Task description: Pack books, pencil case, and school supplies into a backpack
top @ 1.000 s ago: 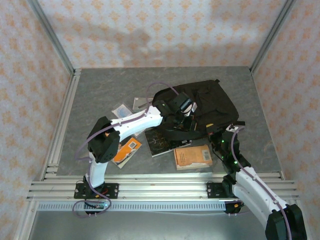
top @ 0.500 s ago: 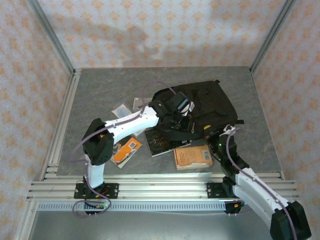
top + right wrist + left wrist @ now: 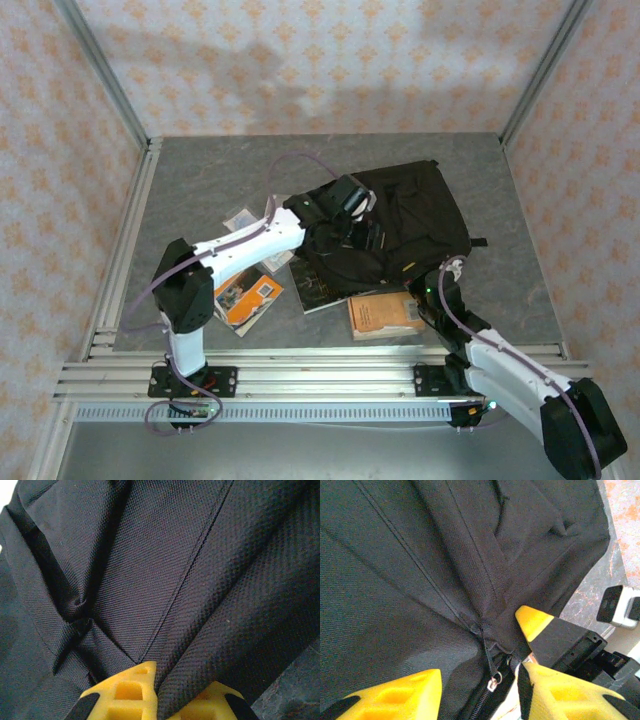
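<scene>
1. The backpack (image 3: pixel 410 215) is lying right of the table's (image 3: pixel 200 180) centre, with books (image 3: pixel 385 313) just beside it toward the near edge.
2. The left gripper (image 3: pixel 470 692) is hovering with jaws apart around the zip pull (image 3: pixel 493 681).
3. The right gripper (image 3: pixel 157 692) is pinching a fold of backpack fabric.

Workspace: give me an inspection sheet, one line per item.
surface: grey table, bordered by aluminium rails.
job's things: black backpack lies flat; orange-and-white book, dark book and orange book lie outside it along its near-left side; clear packet lies left of it.
clutter: nothing seen.
grippers: left gripper open, its fingers either side of the backpack's zip pull; right gripper shut on a fold of backpack fabric.
cables: lilac cable loops over the left arm; another runs along the right arm.
surroundings: orange-patterned walls.
</scene>
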`<state>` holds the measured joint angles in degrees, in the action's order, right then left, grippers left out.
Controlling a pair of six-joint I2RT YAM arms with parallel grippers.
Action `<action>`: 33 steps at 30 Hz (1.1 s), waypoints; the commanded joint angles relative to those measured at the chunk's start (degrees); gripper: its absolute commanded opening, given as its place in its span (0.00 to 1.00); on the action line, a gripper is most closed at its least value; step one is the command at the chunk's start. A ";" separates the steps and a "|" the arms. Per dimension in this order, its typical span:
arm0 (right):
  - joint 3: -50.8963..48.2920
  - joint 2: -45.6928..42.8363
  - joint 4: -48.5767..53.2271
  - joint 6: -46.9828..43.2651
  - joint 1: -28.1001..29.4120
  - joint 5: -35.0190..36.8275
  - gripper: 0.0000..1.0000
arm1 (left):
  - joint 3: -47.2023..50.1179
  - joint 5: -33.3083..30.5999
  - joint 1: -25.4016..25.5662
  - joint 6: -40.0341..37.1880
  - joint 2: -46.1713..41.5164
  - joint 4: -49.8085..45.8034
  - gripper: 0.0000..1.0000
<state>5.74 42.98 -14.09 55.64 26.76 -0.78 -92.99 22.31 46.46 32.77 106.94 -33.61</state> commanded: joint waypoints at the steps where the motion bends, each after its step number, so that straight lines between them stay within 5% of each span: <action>1: 0.65 -1.46 2.55 -0.15 0.84 0.29 0.00 | -3.05 1.26 1.90 0.08 3.00 -2.03 0.46; 33: 2.44 -1.23 3.74 3.71 1.01 1.57 0.00 | -11.44 -5.90 7.10 9.41 16.09 -8.88 0.36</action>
<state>6.57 41.69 -11.11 58.94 27.09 0.25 -102.21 18.96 52.75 41.12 122.04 -40.21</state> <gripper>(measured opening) 0.051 0.361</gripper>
